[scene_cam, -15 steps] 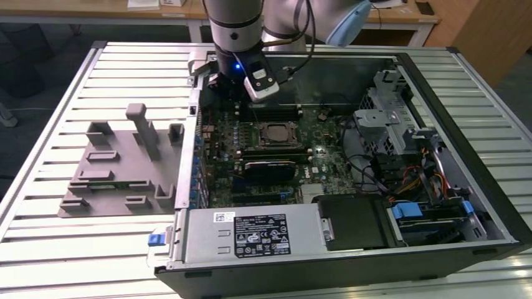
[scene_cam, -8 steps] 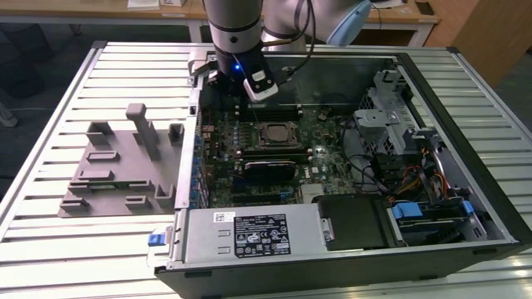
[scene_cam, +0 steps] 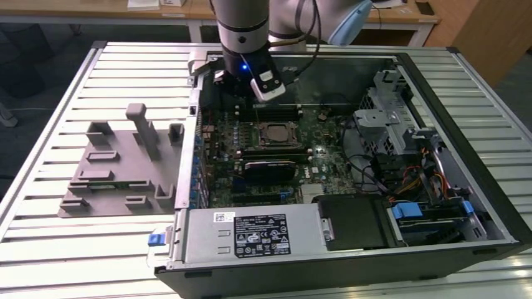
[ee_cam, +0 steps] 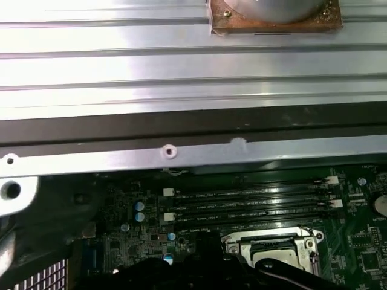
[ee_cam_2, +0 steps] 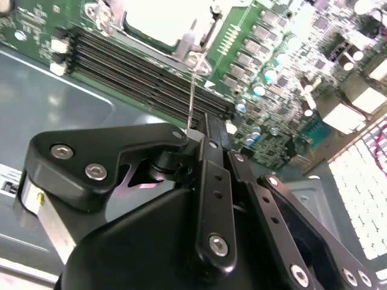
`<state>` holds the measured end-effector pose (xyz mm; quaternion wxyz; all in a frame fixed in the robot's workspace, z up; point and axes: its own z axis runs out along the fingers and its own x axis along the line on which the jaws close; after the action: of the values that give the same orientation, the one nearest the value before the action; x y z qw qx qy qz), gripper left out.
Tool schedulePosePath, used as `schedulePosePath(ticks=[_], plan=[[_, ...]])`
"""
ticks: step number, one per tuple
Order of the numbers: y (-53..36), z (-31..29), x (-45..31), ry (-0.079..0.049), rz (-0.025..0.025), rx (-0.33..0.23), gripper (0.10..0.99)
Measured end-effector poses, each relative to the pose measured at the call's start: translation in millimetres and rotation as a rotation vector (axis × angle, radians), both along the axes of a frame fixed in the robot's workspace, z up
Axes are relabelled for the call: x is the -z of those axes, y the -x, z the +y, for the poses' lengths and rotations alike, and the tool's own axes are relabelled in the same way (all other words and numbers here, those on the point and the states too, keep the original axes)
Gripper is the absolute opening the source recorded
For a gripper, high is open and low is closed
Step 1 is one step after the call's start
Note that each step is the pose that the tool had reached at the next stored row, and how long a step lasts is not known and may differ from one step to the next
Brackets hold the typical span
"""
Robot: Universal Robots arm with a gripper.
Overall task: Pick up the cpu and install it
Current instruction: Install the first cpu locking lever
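The open computer case lies flat on a slatted metal table. Near the far end of the motherboard is the socket, and a pale shiny square inside its frame is the cpu. My gripper hangs just beyond the socket, over the memory slots. In the second wrist view the black fingers meet at the gripper's tip. The thin wire socket lever rises from the socket frame straight to that tip. The socket frame also appears in the first wrist view.
A grey plastic fixture with upright blocks stands on the table at the exterior view's left. Inside the case are a black block, the power supply, and a drive cage with cables. A copper-based metal part sits beyond the case wall.
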<state>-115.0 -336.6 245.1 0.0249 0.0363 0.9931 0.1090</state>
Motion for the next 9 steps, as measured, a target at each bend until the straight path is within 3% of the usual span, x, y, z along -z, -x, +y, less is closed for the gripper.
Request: schedulePosePath(ticks=[6, 9], plan=[[-15.5, -0.3, 0.0, 0.002, 0.0092, 0.0, 0.106], [-18.1, -0.4, 0.0, 0.002, 0.0099, 0.0, 0.106]])
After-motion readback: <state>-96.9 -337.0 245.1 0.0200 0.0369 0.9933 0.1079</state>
